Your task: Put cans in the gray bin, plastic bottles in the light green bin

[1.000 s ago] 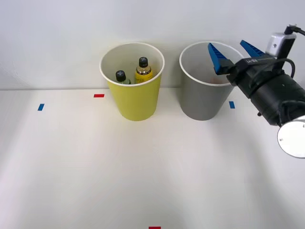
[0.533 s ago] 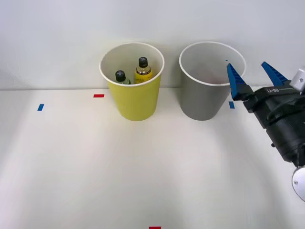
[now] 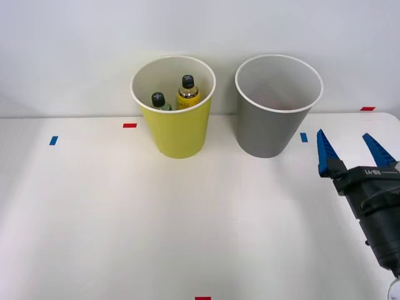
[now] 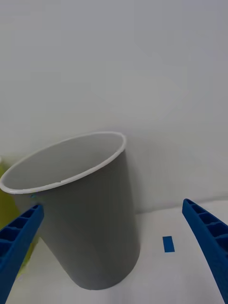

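The light green bin [image 3: 175,128] stands at the back of the table, left of the gray bin [image 3: 270,125]. Inside the green one stand two plastic bottles with black caps, a yellow one [image 3: 187,92] and a darker greenish one [image 3: 159,101]. A faint reddish tint shows low inside the gray bin; the cans are hidden from view. My right gripper [image 3: 351,152] hovers open and empty to the right of and nearer than the gray bin. The wrist view shows the gray bin [image 4: 90,218] ahead between the blue fingers [image 4: 19,237].
Small blue tape marks [image 3: 304,137] [image 3: 54,140] and red ones [image 3: 129,125] [image 3: 367,108] [image 3: 202,298] lie on the white table [image 3: 156,219]. A white wall rises just behind the bins. The table's right edge runs close to my arm.
My right gripper has drawn back from over the gray bin's rim, moving right, down and toward the near side, open throughout. The bins and bottles have not moved.
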Tool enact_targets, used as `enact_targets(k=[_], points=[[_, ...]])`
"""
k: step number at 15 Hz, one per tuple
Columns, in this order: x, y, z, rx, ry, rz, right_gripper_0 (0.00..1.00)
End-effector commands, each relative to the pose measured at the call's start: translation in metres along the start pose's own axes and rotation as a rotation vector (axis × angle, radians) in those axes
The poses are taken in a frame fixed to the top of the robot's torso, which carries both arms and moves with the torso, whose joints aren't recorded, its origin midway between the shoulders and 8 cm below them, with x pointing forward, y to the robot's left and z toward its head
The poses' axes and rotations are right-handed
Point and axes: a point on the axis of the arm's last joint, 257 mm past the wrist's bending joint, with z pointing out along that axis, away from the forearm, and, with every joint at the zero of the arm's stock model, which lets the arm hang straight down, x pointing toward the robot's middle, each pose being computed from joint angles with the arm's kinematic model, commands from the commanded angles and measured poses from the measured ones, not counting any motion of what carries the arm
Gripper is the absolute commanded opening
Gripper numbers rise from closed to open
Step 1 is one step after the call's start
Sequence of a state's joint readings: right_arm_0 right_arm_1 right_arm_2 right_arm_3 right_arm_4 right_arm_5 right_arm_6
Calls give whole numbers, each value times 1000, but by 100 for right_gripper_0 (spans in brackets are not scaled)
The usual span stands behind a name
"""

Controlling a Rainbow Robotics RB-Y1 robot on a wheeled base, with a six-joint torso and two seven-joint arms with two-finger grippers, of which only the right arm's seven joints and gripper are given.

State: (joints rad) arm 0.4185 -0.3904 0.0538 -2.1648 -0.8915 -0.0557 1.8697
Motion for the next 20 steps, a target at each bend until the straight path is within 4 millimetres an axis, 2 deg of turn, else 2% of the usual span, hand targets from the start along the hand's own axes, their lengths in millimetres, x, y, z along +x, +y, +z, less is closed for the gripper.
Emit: enact_targets(k=[1,7,13,18,20], points=[[22,-13,-22,52,49,0,100],[42,-24,-44,139,77,1,100],[46,-25,-48,138,92,-61,100],[57,-35,-56,154,123,-149,100],[60,-34,-60,160,126,-117,100]])
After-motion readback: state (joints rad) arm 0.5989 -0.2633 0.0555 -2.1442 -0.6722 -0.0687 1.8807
